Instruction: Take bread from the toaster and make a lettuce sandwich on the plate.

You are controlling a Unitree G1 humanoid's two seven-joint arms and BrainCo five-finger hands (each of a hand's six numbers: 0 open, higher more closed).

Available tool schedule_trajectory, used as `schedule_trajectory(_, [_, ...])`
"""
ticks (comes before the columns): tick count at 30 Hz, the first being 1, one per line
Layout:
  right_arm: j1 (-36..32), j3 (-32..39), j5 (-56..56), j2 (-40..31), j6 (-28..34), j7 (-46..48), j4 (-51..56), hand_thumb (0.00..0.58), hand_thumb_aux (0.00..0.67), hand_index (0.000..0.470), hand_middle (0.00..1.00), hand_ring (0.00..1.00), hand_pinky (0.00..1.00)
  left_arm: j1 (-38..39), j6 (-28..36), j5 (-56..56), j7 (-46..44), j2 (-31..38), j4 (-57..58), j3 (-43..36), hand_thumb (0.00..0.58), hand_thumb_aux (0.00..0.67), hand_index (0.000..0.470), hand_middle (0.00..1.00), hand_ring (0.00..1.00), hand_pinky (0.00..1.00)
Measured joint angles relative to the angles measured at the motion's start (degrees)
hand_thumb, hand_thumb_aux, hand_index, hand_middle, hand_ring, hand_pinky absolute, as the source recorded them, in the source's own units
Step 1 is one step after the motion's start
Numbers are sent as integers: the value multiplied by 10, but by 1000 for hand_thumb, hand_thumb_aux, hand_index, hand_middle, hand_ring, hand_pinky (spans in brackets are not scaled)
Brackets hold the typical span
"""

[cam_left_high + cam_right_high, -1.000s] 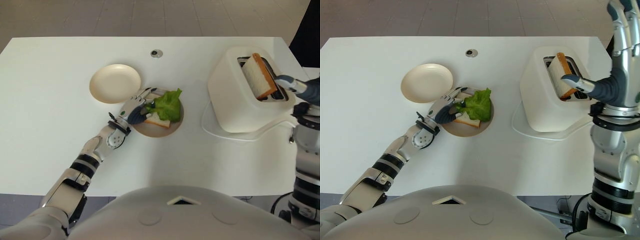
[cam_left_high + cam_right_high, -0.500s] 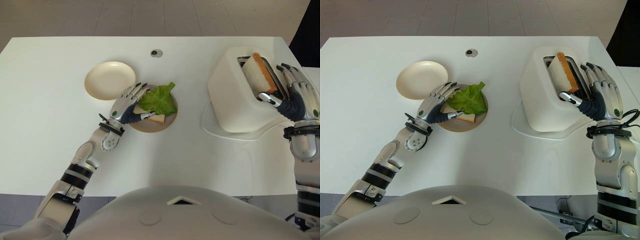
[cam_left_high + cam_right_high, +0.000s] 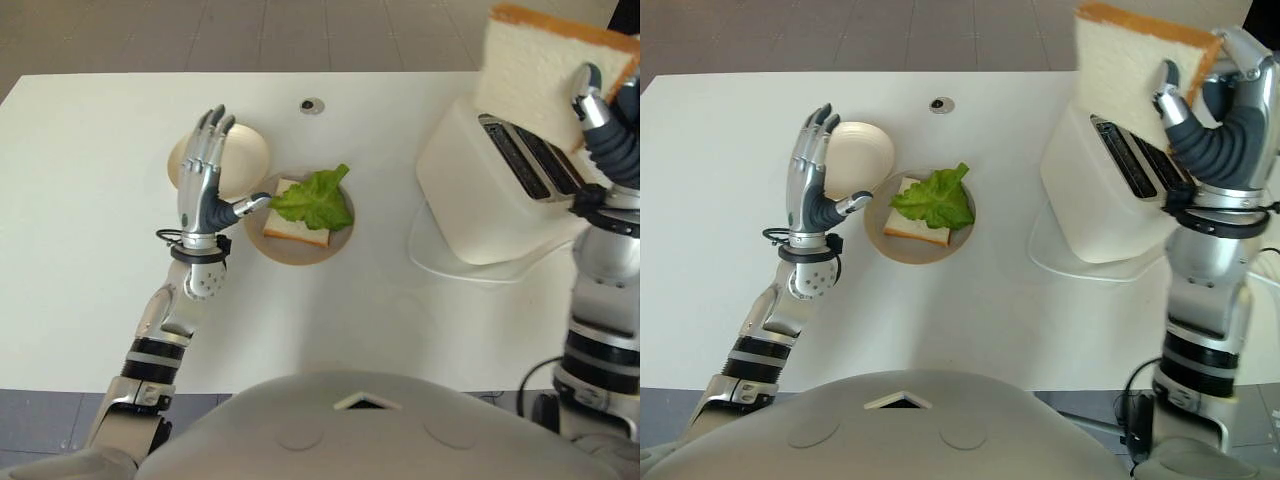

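A slice of bread [image 3: 297, 226] lies on the tan plate [image 3: 290, 251] at the table's middle, with a green lettuce leaf [image 3: 318, 199] on top of it. My left hand [image 3: 205, 180] is raised upright just left of the plate, fingers spread and holding nothing. The white toaster [image 3: 490, 200] stands at the right with its slots bare. My right hand [image 3: 1215, 110] holds a second slice of bread [image 3: 1136, 70] in the air above the toaster, fingers shut on its right edge.
A smaller cream plate [image 3: 862, 155] sits behind my left hand. A small round metal fitting [image 3: 313, 105] is set in the table near the far edge. The toaster's white cable [image 3: 440, 265] loops on the table around its base.
My right hand has pulled the slice out of the toaster and lifted it high. My left hand let go at the plate and rose upright to its left.
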Motion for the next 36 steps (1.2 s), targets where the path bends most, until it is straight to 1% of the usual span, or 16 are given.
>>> schedule_trajectory(5, [-7, 175, 40, 100, 4, 68, 128, 580, 670, 470, 1000, 1000, 1000, 6, -29, 3, 35, -1, 29, 12, 0, 0, 0, 0, 0, 0])
schedule_trajectory(6, [-8, 194, 48, 121, 6, 75, 173, 580, 670, 470, 1000, 1000, 1000, 7, -30, 9, 42, 0, 33, 13, 144, 89, 63, 0, 0, 0])
schedule_trajectory(8, [-11, 222, 70, 164, 7, 81, 262, 580, 670, 470, 1000, 1000, 1000, 7, -34, 20, 55, 2, 46, 15, 297, 202, 142, 0, 0, 0])
schedule_trajectory(10, [-8, 244, 84, 212, 5, 82, 358, 580, 670, 470, 1000, 1000, 1000, 8, -44, 36, 66, 10, 59, 13, 357, 255, 179, 0, 0, 0])
schedule_trajectory(13, [-7, 249, 85, 235, -3, 72, 412, 580, 670, 470, 1000, 1000, 1000, 6, -63, 79, 71, 31, 72, -10, 443, 344, 241, 0, 0, 0])
schedule_trajectory(19, [-10, 248, 79, 239, -12, 41, 450, 580, 670, 470, 1000, 1000, 1000, -11, -86, 158, 56, 62, 88, -80, 509, 436, 306, 0, 0, 0])
schedule_trajectory(21, [-13, 244, 76, 241, -10, 29, 451, 580, 670, 470, 1000, 1000, 1000, -24, -99, 174, 35, 68, 104, -111, 480, 391, 275, 0, 0, 0])
schedule_trajectory(23, [-18, 238, 71, 242, -7, 15, 454, 580, 670, 470, 1000, 1000, 1000, -43, -106, 191, 3, 73, 142, -146, 494, 413, 289, 0, 0, 0])
schedule_trajectory(27, [-20, 241, 55, 241, 3, -3, 462, 580, 670, 470, 1000, 1000, 1000, -113, -115, 186, -27, 70, 236, -184, 564, 557, 391, 0, 0, 0])
schedule_trajectory(29, [-20, 243, 49, 237, 5, -8, 462, 580, 670, 470, 1000, 1000, 1000, -147, -121, 172, -31, 63, 275, -192, 570, 581, 407, 0, 0, 0])
schedule_trajectory(30, [-21, 245, 48, 234, 5, -9, 462, 527, 468, 328, 898, 898, 898, -161, -126, 158, -39, 61, 289, -195, 570, 581, 407, 0, 0, 0])
schedule_trajectory(31, [-21, 245, 44, 232, 6, -10, 460, 0, 0, 0, 204, 204, 204, -168, -132, 147, -46, 61, 299, -198, 566, 568, 398, 0, 0, 0])
schedule_trajectory(32, [-20, 248, 37, 228, 7, -11, 459, 0, 0, 0, 0, 0, 0, -176, -138, 128, -59, 62, 310, -200, 559, 544, 382, 0, 0, 0])
schedule_trajectory(34, [-17, 252, 29, 227, 7, -12, 454, 0, 0, 0, 0, 0, 0, -188, -144, 99, -81, 62, 323, -200, 456, 360, 253, 0, 0, 0])
schedule_trajectory(35, [-13, 252, 20, 224, 7, -14, 447, 0, 0, 0, 0, 0, 0, -192, -150, 81, -95, 62, 327, -200, 316, 218, 153, 0, 0, 0])
schedule_trajectory(36, [-10, 249, 14, 219, 8, -17, 441, 0, 0, 0, 0, 0, 0, -194, -155, 69, -107, 62, 329, -200, 265, 176, 123, 0, 0, 0])
